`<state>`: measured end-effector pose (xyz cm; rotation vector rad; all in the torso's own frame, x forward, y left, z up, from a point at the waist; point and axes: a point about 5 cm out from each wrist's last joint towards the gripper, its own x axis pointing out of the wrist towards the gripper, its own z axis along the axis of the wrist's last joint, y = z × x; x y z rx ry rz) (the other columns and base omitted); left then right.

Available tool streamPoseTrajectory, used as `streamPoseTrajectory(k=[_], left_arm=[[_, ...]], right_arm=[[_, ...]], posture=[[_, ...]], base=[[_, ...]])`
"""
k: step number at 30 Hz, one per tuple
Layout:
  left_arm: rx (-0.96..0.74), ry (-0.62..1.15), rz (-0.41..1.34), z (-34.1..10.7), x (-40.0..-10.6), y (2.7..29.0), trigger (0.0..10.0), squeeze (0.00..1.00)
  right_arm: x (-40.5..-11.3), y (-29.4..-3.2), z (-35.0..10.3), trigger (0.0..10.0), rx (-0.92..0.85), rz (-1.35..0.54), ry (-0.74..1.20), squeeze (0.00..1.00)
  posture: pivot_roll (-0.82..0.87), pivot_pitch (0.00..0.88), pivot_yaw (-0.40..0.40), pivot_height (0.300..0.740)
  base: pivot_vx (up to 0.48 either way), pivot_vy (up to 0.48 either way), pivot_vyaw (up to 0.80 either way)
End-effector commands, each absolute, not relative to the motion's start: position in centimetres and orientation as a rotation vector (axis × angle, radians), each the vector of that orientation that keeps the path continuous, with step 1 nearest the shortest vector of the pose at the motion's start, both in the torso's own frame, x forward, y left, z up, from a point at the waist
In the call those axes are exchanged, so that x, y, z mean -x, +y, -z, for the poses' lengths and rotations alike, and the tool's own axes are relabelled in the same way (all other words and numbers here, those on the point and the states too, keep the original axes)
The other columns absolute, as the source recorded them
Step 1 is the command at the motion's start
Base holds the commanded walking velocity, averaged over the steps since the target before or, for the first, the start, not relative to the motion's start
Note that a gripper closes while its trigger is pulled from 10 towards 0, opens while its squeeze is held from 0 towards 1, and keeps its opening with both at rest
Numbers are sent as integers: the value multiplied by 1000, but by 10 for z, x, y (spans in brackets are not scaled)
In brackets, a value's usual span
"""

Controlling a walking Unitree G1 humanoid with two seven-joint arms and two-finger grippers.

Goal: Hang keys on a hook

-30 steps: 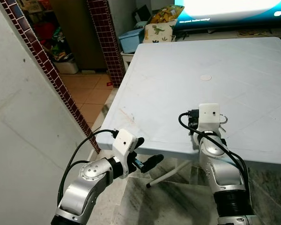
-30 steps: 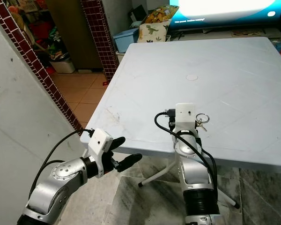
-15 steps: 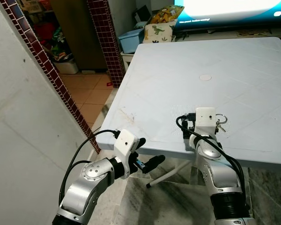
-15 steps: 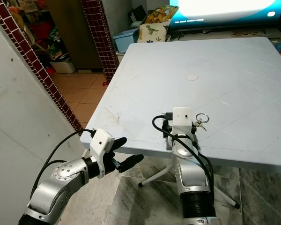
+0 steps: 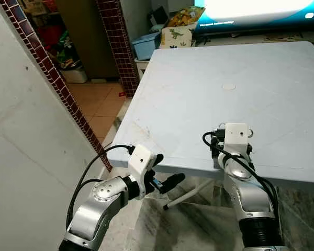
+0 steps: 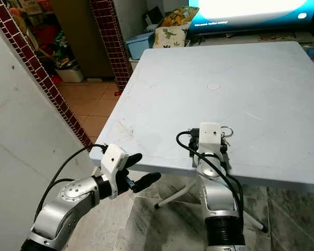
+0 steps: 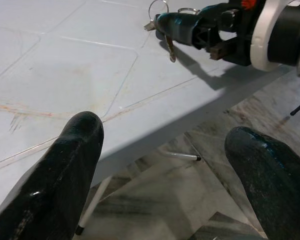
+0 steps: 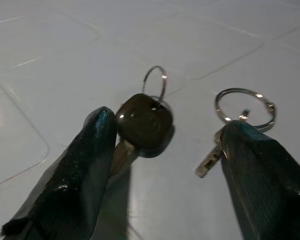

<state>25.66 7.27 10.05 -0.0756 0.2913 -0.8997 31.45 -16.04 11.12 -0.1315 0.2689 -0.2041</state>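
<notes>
Right gripper (image 8: 162, 145) wide open over keys (image 8: 144, 120) on table (image 5: 282, 78), gripping nothing. Left gripper (image 7: 162, 150) open, empty, at table edge.

Keys (image 6: 226, 134) mostly hidden behind right wrist camera housing (image 6: 210, 134)

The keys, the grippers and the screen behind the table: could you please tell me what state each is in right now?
Black-headed key: lying flat on the table, touching one finger of the right gripper.
Second key: flat on the table, on its own ring, beside the other finger.
Right gripper: fingers open around both keys, gripping neither.
Left gripper: fingers open, empty, at the table edge.
Screen: lit.
</notes>
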Motion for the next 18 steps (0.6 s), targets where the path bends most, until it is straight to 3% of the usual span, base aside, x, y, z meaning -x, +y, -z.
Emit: streamPoseTrajectory(k=[1, 11, 18], left_arm=[[56, 295, 894, -100, -257, 76, 10000, 0], [57, 296, 901, -100, -256, 75, 10000, 0], [56, 299, 900, -100, -256, 76, 10000, 0]], right_arm=[[-313, -165, -114, 10000, 141, 227, 254, 24], [-316, -189, -108, 10000, 215, 311, 243, 20], [-325, -201, -106, 10000, 177, 326, 250, 20]], posture=[[-12, 0, 175, 740], [-11, 0, 182, 740], [-6, 0, 184, 740]], base=[[0, 0, 0], [0, 0, 0], [0, 0, 0]])
